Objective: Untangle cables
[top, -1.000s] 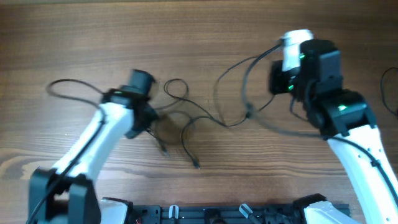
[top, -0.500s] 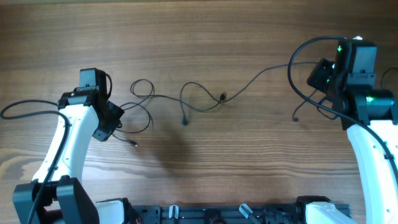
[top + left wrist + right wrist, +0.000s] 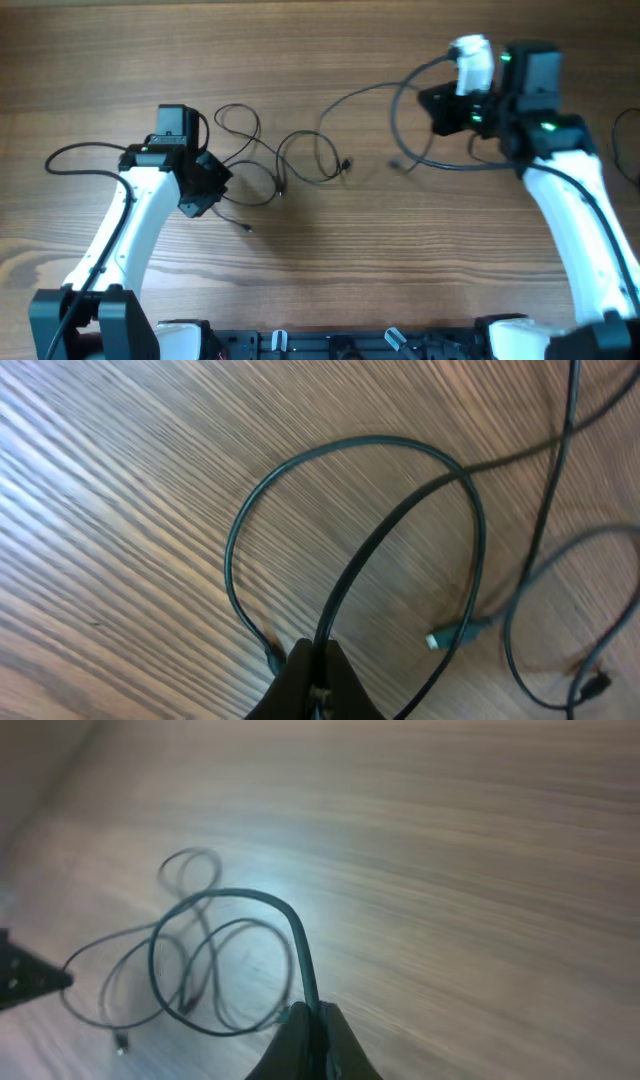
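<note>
A wooden surface (image 3: 320, 60) is spanned by two white arms, the left arm (image 3: 125, 235) reached in from the near left edge and the right arm (image 3: 575, 230) raised over the far right. The left claw (image 3: 315, 665) is seen pinched shut on one thin black strand close to the wood. The right claw (image 3: 312, 1025) is likewise closed on a strand that arches up from its tips. The cables (image 3: 380, 439) are spread between the two claws in several overlapping loops, most of them gathered nearer the left arm. A small plug (image 3: 440, 640) lies loose inside one loop. The pulling-apart step is judged to be in hand, with crossings not yet cleared. The right claw would next need to be opened to let go of its strand and moved in toward the loops, with the left grip kept firm, so that the loops are slid free rather than cinched into a knot.
</note>
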Robot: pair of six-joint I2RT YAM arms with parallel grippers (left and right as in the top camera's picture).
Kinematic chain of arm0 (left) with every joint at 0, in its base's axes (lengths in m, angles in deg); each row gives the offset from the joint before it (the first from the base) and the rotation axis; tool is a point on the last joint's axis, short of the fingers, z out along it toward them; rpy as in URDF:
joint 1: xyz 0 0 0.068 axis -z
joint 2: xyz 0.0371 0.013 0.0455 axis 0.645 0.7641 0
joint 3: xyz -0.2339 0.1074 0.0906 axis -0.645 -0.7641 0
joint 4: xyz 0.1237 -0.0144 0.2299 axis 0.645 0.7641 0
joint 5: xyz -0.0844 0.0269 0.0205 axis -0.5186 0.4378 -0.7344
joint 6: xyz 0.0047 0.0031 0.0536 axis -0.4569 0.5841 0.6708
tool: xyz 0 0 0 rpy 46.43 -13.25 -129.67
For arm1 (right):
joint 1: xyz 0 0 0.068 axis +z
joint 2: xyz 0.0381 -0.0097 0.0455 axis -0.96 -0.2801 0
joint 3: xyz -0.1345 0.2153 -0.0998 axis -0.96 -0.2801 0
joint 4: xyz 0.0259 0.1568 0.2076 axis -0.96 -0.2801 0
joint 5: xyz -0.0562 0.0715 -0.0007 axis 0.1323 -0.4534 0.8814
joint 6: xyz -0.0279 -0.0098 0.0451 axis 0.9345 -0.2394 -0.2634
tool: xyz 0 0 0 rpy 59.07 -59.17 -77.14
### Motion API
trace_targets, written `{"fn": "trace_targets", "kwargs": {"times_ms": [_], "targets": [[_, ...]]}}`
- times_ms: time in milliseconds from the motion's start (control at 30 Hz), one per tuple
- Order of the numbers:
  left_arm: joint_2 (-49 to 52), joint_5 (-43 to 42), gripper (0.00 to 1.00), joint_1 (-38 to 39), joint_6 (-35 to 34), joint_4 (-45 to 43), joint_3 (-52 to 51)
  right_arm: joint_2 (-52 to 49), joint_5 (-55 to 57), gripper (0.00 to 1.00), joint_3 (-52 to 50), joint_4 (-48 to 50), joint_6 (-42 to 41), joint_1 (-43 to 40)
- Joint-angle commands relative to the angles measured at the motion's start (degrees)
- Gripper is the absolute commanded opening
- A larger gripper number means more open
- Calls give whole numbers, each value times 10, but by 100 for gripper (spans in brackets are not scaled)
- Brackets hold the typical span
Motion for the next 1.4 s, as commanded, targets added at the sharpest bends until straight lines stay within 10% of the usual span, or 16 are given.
{"fn": "trace_targets", "kwargs": {"times_ms": [0, 567, 633, 700, 1367], "targets": [[-3, -10, 4, 7, 14, -1, 2, -64, -42, 5, 2, 39, 28, 60], [-3, 76, 4, 7, 14, 29, 2, -269, 58, 12, 2, 270, -137, 236], [-3, 76, 4, 7, 14, 30, 2, -291, 68, 34, 2, 281, -138, 249], [-3, 76, 4, 7, 14, 30, 2, -309, 99, 100, 2, 286, -150, 256], [-3, 76, 6, 7, 14, 44, 2, -122, 276, 100, 3, 174, -197, 287]]}}
